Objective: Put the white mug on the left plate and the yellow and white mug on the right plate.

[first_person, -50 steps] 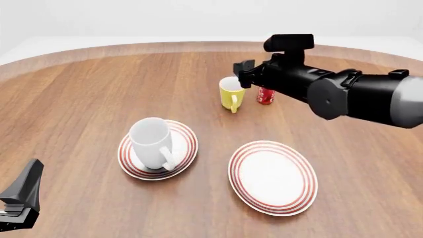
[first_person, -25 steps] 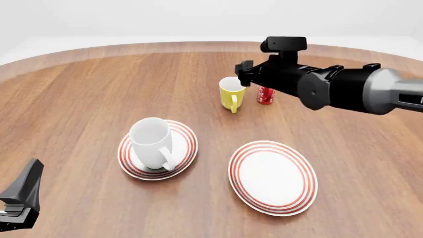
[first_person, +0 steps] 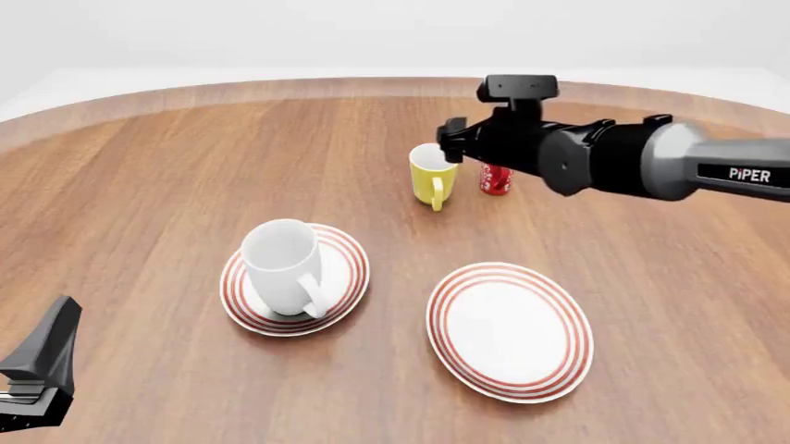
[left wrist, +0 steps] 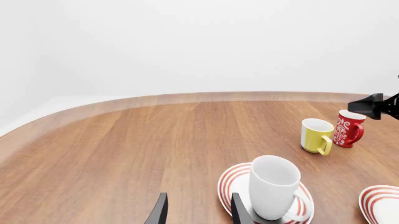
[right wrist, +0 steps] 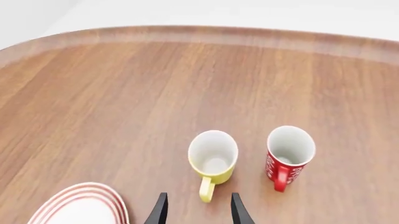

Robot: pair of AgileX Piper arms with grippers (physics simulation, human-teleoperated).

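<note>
The white mug (first_person: 287, 264) (left wrist: 274, 186) stands upright on the left plate (first_person: 350, 248) (left wrist: 227, 183). Bare of any mug, the right plate (first_person: 509, 330) (left wrist: 381, 205) lies near the front. The yellow and white mug (first_person: 432, 176) (right wrist: 213, 156) (left wrist: 316, 135) stands on the table farther back, handle toward the near side. My right gripper (first_person: 450, 139) (right wrist: 196, 212) hovers open just above and beside it, touching nothing. My left gripper (first_person: 43, 365) (left wrist: 196, 212) is open and low at the near left, apart from the white mug.
A red-and-white patterned cup (first_person: 495, 178) (right wrist: 290, 154) (left wrist: 348, 128) stands close to the right of the yellow mug. The round wooden table's far edge (first_person: 370, 85) curves behind the mugs. A ringed plate rim (right wrist: 74, 193) shows in a corner of the right wrist view.
The right arm has stretched out and its bulk has drawn back from the camera. Its gripper stays by the yellow mug, shifted slightly closer. The left arm and all crockery have not moved.
</note>
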